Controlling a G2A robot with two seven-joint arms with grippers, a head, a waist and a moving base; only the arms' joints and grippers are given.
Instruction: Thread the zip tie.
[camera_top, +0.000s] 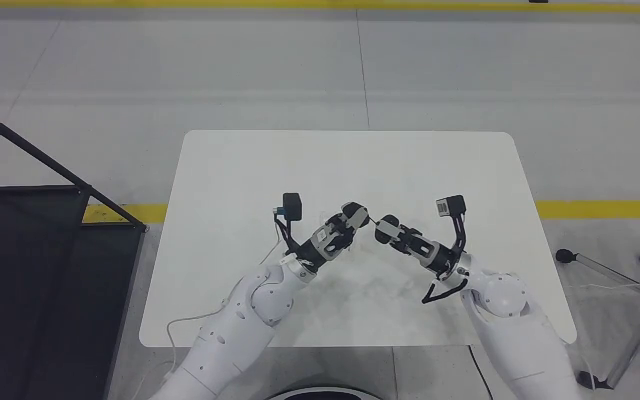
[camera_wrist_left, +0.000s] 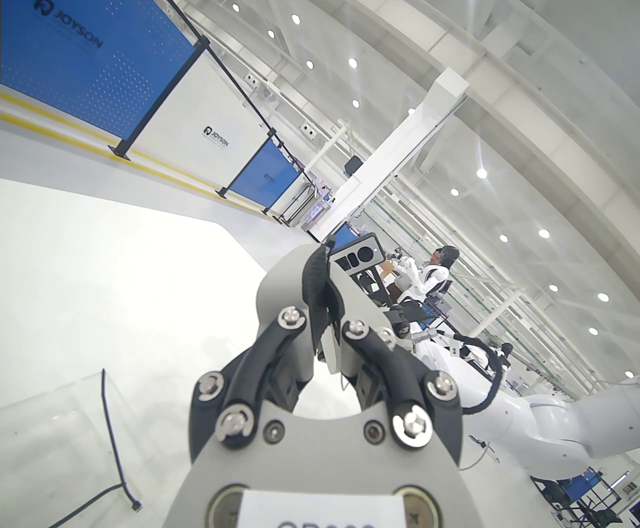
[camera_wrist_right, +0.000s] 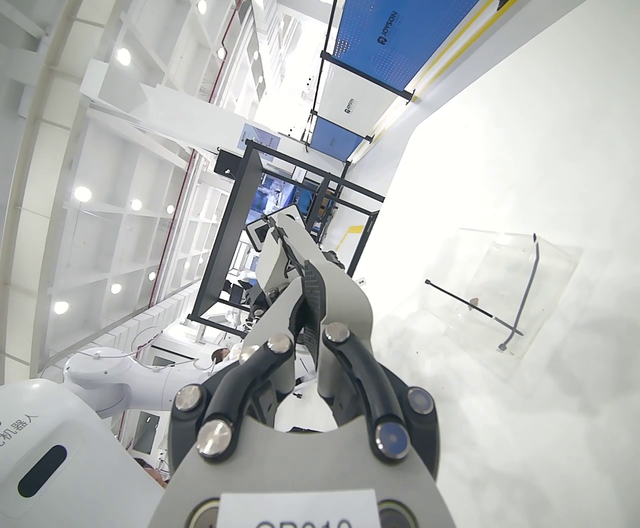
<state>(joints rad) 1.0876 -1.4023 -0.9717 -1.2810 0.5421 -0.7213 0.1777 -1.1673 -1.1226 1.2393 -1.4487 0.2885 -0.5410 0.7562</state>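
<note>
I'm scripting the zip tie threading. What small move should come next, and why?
If neither holds a tie, probably open the right gripper and take it toward the clear tray. It and the left gripper are shut, tip to tip above the table; whether anything is pinched is too small to tell, while zip ties lie in the tray.

Grey floor (camera_top: 200, 70), yellow line (camera_top: 590, 209), blue panels (camera_wrist_left: 90, 65).

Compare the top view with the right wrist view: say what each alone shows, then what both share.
Top view alone: the whole outline of the table. Right wrist view alone: a clear box with a black zip tie and a grey zip tie. Both: the right gripper, shut, close to the left gripper.
</note>
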